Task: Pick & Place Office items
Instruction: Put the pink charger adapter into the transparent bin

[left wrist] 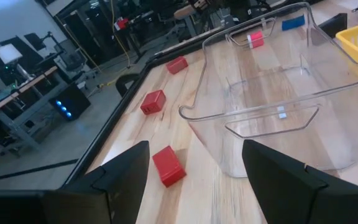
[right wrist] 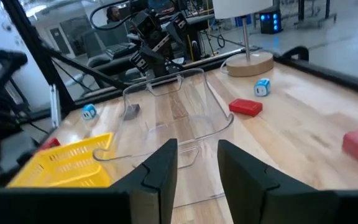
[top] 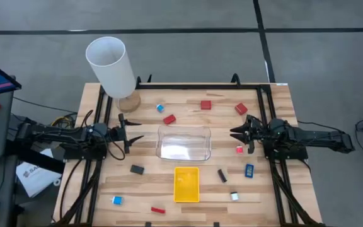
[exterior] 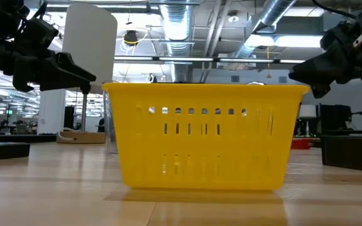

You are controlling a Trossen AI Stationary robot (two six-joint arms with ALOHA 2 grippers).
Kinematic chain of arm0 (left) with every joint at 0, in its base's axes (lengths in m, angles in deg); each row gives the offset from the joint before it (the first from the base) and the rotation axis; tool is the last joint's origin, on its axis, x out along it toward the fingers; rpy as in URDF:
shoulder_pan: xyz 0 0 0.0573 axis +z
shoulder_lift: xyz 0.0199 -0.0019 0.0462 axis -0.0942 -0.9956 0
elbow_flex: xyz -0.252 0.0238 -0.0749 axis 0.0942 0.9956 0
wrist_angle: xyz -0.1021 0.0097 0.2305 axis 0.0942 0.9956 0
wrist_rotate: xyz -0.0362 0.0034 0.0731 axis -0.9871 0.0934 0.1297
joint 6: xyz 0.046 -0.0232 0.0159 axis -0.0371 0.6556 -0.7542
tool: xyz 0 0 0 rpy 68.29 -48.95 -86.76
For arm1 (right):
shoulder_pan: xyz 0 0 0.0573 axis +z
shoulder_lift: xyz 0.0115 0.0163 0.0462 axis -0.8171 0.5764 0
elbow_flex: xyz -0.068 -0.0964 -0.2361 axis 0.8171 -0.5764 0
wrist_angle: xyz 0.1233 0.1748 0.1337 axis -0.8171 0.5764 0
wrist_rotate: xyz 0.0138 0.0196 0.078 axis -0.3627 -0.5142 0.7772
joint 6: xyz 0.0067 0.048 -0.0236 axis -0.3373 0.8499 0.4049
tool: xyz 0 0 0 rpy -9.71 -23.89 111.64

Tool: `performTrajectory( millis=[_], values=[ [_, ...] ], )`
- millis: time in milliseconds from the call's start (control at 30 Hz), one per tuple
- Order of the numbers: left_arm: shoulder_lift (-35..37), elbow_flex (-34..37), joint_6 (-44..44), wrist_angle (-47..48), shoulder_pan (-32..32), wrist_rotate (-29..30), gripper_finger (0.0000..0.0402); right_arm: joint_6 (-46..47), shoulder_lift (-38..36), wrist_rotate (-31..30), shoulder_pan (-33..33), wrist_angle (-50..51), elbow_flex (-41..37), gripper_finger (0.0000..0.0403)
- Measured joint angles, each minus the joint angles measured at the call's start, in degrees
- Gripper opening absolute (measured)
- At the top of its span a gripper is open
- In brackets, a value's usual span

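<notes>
The table point(top: 188, 126) carries everything, with the centre of the high view as the dial's hub. The white cylinder point(top: 111, 66) stands at 11 o'clock, one only; the low view shows its foot left of the yellow tray. The clear tray point(top: 183, 142) sits at the hub, empty as far as can be made out, though its walls blur what lies behind. The yellow tray point(top: 186, 184) lies at 6 o'clock, just beyond the clear one; in the low view it fills the middle and hides nearly every small piece.

The left gripper point(top: 131, 133) hovers at 9 o'clock beside the clear tray, fingers spread wide, holding nothing. The right gripper point(top: 237, 132) hovers at 3 o'clock, fingers narrowed almost together, nothing visible between them.

Office items, counted in the high view:
- red blocks, three: point(top: 169, 118), point(top: 205, 104), point(top: 241, 108), from 12 to 2 o'clock
- a tiny red-and-white bit point(top: 239, 149) at 3 o'clock, near the right gripper
- blue bits, three: point(top: 160, 108), point(top: 249, 169), point(top: 116, 200)
- black bits, two: point(top: 137, 169), point(top: 222, 175)
- a pale bit point(top: 234, 196) at 5 o'clock, too small to tell
- one red stick point(top: 158, 210) at 7 o'clock

All lie on the bare table, none in a tray
</notes>
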Motion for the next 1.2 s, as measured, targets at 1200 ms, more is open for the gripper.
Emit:
performTrajectory(
  millis=[1200],
  values=[
    [-1.95,0.01,33.29,-41.73,-0.57,-12.07,0.0253,6.34,0.02,8.07,2.45,-19.45,-0.01,0.0109]
  ],
)
